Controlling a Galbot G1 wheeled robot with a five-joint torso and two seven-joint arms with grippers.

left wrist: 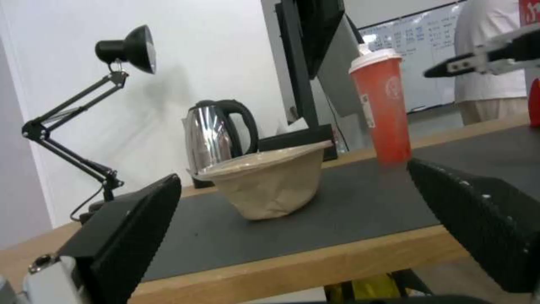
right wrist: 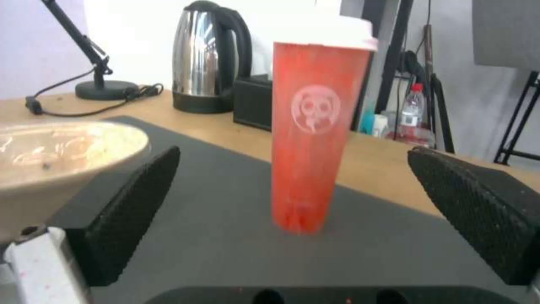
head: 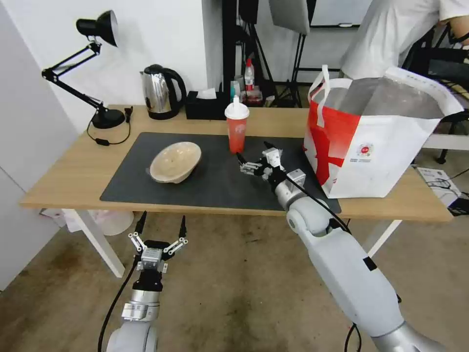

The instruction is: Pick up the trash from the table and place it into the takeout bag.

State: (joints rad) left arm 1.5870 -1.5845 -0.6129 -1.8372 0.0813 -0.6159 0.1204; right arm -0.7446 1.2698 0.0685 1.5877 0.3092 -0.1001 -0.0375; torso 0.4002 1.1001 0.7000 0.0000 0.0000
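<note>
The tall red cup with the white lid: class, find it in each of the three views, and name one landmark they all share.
Head view: the tall red cup with the white lid stands at the dark grey mat's far edge, just beyond the open right gripper.
Left wrist view: upper right, behind the beige shallow bowl.
Right wrist view: centre, between the two black fingers.
Shared landmark: the steel kettle.

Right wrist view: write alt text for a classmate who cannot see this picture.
A tall red cup with a white lid stands upright on a dark grey mat, centred between the open black fingers of the right gripper, not yet touched. A beige bowl sits to one side; a steel kettle stands behind on the wooden table.
</note>
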